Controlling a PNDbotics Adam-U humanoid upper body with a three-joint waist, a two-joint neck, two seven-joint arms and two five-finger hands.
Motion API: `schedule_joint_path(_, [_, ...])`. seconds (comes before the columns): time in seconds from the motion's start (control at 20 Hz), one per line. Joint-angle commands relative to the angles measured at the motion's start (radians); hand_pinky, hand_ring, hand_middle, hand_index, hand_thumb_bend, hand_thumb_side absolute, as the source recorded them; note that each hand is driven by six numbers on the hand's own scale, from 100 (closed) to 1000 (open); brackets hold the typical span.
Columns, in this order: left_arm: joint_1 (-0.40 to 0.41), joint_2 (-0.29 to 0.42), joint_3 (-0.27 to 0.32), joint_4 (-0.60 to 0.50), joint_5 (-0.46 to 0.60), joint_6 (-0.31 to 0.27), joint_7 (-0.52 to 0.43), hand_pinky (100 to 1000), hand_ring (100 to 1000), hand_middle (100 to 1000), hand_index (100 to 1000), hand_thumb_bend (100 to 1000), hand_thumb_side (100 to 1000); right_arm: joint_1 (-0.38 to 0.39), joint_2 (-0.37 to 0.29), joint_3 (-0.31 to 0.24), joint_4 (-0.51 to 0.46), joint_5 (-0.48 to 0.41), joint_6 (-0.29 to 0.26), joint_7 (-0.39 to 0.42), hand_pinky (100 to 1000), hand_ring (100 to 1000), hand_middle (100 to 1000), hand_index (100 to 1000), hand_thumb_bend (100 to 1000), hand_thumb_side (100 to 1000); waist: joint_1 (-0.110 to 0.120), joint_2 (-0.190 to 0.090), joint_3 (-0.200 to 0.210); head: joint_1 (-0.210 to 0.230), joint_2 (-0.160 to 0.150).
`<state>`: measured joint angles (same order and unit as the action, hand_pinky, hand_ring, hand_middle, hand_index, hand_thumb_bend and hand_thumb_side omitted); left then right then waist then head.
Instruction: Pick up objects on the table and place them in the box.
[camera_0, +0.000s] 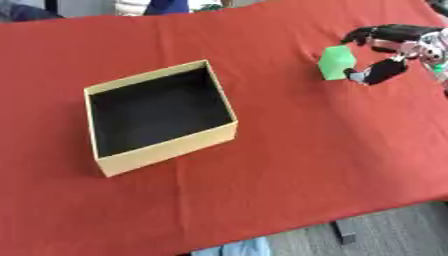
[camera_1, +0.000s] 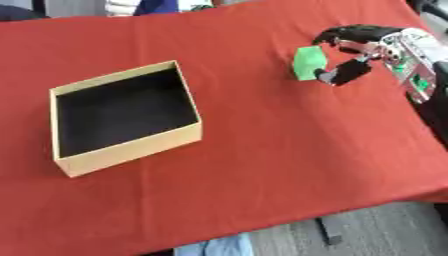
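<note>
Bench (camera_0: 289, 165) covered with a plain red cloth, filling most of the view. On its left half, a rectangular open box of yellow cardboard with a black inside (camera_0: 159, 116), standing flat on the cloth and turned a little askew. Nothing visible inside the box.

At the far right, a small bright green block (camera_1: 307, 63), well apart from the box. Right hand (camera_1: 359, 50), black with silver parts, reaching in from the right edge and open around this green block: curled fingers (camera_1: 341, 33) over the far side, thumb (camera_1: 344, 73) at the near right side, the block between them. Not possible to tell whether the block rests on the cloth or is raised a little above it. A green spot also visible on the forearm behind the hand.

Left hand not to be seen in either view.

Beyond the near edge of the bench, grey floor (camera_0: 385, 232) at the lower right, and a piece of light blue cloth (camera_0: 234, 248) at the bottom edge.
</note>
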<state>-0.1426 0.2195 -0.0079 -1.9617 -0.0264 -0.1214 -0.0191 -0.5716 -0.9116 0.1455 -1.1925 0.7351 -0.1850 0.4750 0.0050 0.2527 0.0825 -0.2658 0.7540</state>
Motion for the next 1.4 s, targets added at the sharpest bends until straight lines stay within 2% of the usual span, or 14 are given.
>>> schedule_joint_path(0.05, [-0.012,0.015,-0.001,-0.023,0.001,-0.003,-0.005,692,624,599,660,100,643,-0.018,-0.041,-0.021,0.006,0.018,0.001,-0.009,839,902,1000,1000,178,534,0.0,-0.012,0.002,0.003,-0.015])
schedule_joint_path(1.4, [-0.025,0.011,-0.007,-0.029,0.002,-0.002,-0.011,694,623,598,659,100,647,-0.069,-0.016,-0.045,0.078,0.071,0.004,-0.034,837,899,1000,1000,149,506,0.004,0.012,0.023,-0.006,-0.039])
